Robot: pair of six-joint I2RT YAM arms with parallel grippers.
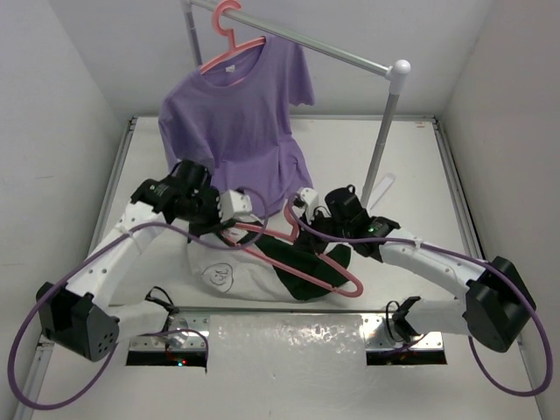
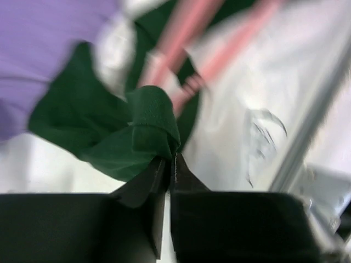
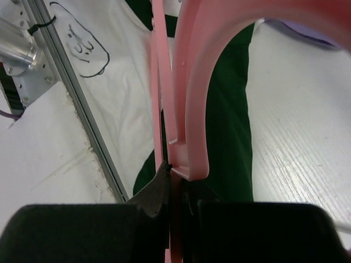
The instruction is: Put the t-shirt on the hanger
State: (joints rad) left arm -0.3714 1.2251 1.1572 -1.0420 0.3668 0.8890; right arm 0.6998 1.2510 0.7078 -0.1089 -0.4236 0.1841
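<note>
The t-shirt (image 1: 223,276), white with dark green sleeves and a black line print, lies crumpled on the table near the front edge. The pink hanger (image 1: 308,268) lies slanted across it. My left gripper (image 1: 238,223) is shut on a fold of the shirt's green collar (image 2: 153,123) and holds it raised. My right gripper (image 1: 304,210) is shut on the hanger's curled hook (image 3: 189,109); the hook rises out of the jaws. In the right wrist view the shirt's white body and print (image 3: 88,44) lie left of the hanger.
A purple t-shirt (image 1: 236,114) hangs on a twin pink hanger (image 1: 229,39) from a metal rail (image 1: 350,57) at the back; its hem hangs just behind both grippers. The rail's post (image 1: 381,149) stands right of centre. An aluminium bar (image 1: 262,311) runs along the near edge.
</note>
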